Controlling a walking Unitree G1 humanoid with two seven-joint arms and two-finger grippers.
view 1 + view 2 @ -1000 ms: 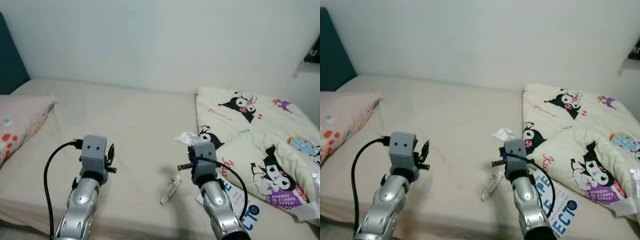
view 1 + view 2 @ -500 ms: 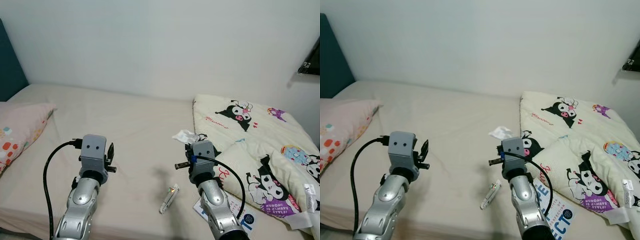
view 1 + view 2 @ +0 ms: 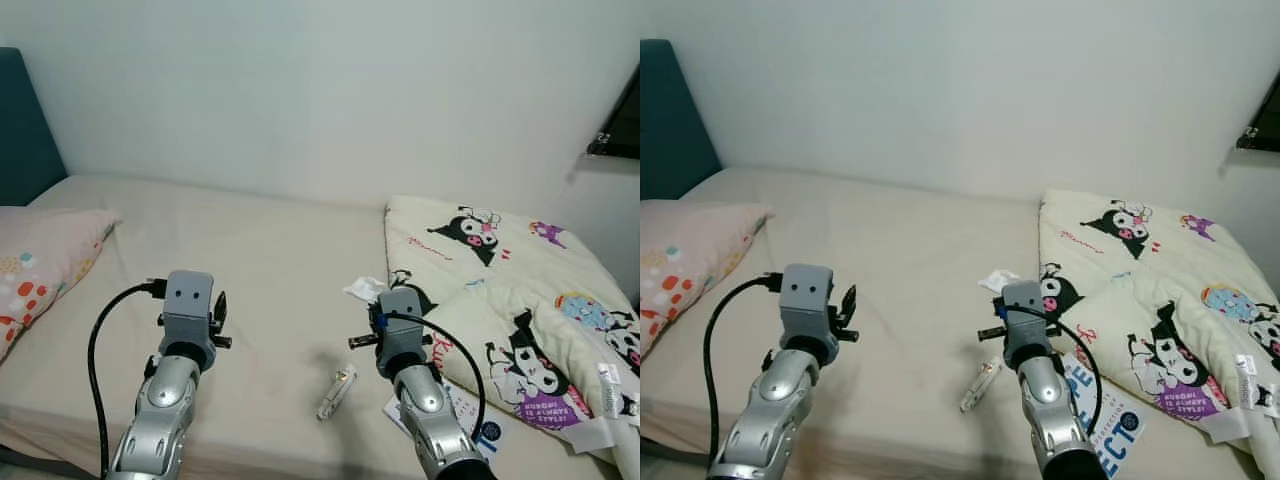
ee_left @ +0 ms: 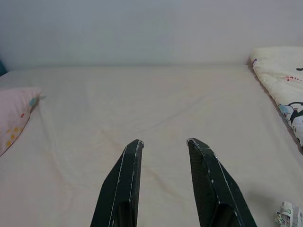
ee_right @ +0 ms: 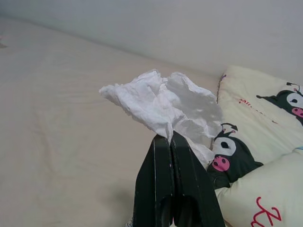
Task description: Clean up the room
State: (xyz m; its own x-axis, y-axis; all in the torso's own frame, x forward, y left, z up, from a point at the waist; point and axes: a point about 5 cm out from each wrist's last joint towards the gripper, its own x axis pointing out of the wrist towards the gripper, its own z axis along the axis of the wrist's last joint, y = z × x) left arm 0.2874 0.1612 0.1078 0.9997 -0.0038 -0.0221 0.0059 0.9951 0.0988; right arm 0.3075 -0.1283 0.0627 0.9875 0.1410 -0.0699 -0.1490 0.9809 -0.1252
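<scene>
Pinching a crumpled white tissue (image 5: 165,106) in my right end effector (image 5: 171,138), fingers clenched on its edge, I am holding it above the bed (image 3: 270,260) beside the cartoon quilt (image 3: 500,270). My left end effector (image 4: 163,142) is hovering released over the sheet. A wrapper (image 3: 337,391) is lying between my arms.
</scene>
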